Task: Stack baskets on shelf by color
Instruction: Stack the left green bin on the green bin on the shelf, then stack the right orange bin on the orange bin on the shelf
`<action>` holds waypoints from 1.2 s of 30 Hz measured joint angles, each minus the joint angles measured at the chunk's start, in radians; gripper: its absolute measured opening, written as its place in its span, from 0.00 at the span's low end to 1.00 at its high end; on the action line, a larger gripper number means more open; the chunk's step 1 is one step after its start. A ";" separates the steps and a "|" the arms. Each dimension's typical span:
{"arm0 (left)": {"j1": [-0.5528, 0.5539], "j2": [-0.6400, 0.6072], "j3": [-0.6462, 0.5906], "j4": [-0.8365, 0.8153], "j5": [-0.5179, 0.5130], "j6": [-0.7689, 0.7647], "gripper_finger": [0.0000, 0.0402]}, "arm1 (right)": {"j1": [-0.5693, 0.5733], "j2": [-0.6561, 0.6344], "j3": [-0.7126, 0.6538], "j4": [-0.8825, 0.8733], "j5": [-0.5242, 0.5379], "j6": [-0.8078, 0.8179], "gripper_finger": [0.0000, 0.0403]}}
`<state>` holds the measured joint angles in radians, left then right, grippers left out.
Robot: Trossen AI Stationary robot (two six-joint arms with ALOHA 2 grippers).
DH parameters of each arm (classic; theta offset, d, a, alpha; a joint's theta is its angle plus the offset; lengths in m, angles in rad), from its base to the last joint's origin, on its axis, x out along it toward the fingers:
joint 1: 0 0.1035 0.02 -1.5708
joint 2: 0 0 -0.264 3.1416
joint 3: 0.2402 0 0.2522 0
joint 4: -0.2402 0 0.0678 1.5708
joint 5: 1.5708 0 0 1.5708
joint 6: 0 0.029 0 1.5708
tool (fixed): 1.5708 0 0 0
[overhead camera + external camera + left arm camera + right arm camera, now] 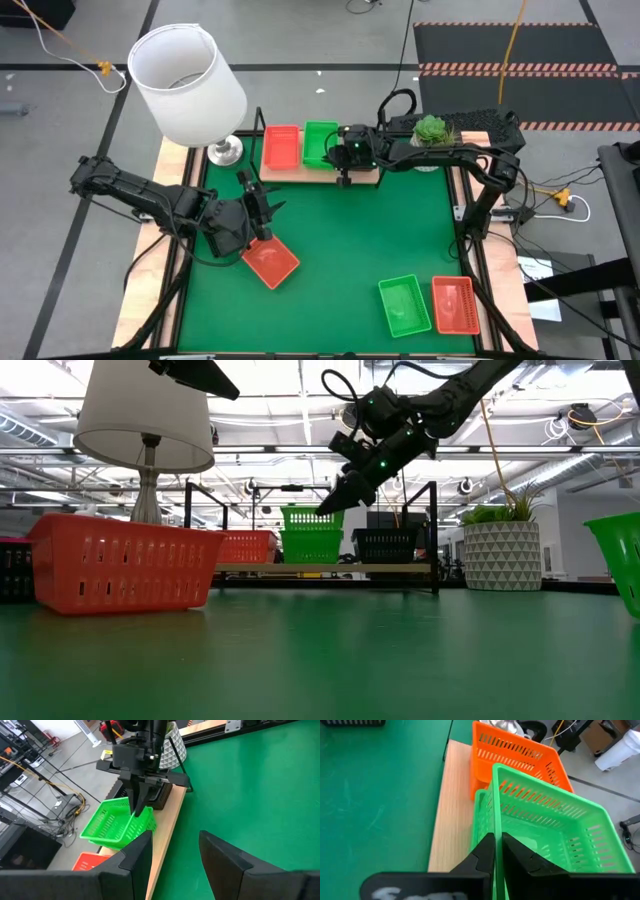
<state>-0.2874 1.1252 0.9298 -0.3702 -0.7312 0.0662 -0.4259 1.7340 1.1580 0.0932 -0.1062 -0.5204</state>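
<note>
Fingers of right gripper (498, 851) clamp the green basket (555, 832) wall over the shelf (451, 810); seat squarely before releasing. Left gripper (172, 852) fingers apart, waiting.

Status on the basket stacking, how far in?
Done: orange-red mesh basket and black mesh basket sit on the light-wood shelf.

In hand: right gripper holds a green mesh basket over another green one there.

Left: left gripper, open, beside an orange-red basket on the mat; green and orange-red baskets near the front.

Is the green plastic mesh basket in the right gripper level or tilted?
Tilted: the green plastic mesh basket, pinched at its rim by the right gripper, sits askew over another green basket.
</note>
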 joint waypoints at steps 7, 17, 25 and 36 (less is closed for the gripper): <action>0.000 0.000 0.000 0.000 0.001 0.000 0.41 | 0.000 0.000 -0.007 0.008 0.000 -0.004 0.14; 0.000 0.000 0.000 0.000 0.001 0.000 0.41 | 0.000 -0.002 -0.007 0.007 0.003 -0.012 0.27; 0.007 0.000 0.001 0.009 0.106 -0.009 0.41 | 0.052 -0.109 -0.007 -0.037 0.056 0.100 0.34; 0.023 0.014 0.001 -0.044 0.152 -0.115 0.41 | 0.307 -0.245 -0.090 -0.149 0.051 0.300 0.35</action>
<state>-0.2642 1.1397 0.9310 -0.4142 -0.5795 -0.0483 -0.1190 1.4891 1.0681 -0.0555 -0.0549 -0.2206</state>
